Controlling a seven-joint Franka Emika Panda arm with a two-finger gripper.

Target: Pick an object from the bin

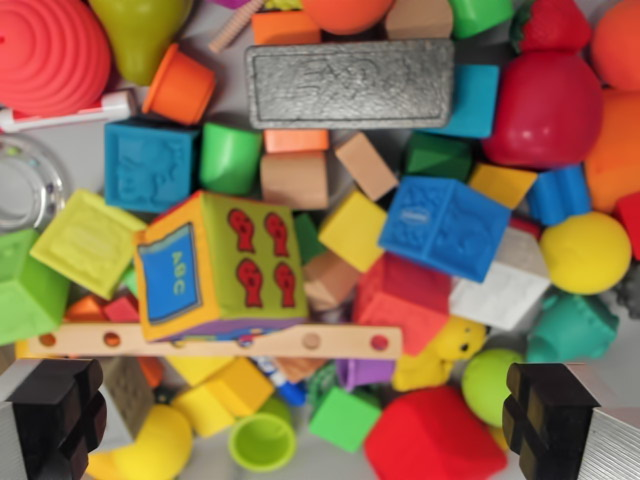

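Bin contents, viewed from above: toys heaped tightly, many overlapping.

Gripper (300, 420): jaws spread wide, holding nothing; one finger (55, 415) low on the wrist view's left, the other at low right, both above the pile.

Candidates, largest first:

1. Grey eraser (350, 83), far ahead of the gripper, lying flat on top. Judged stiff and light; take it across its short sides.
2. ABC cube (215, 262), just ahead and toward the left finger, tilted, resting on a wooden strip (215, 342). Appears to be a soft, light block with flat faces; likely the easiest hold, across two opposite faces.
3. Blue block (445, 225), ahead and right, tilted. Probably foam; light, squeezable.
4. Green cup (262, 440), between the fingers. Thin-walled, likely slippery; pinch one wall at the rim.

Risk: neighbours crowd every candidate, so the fingers may snag adjacent pieces.
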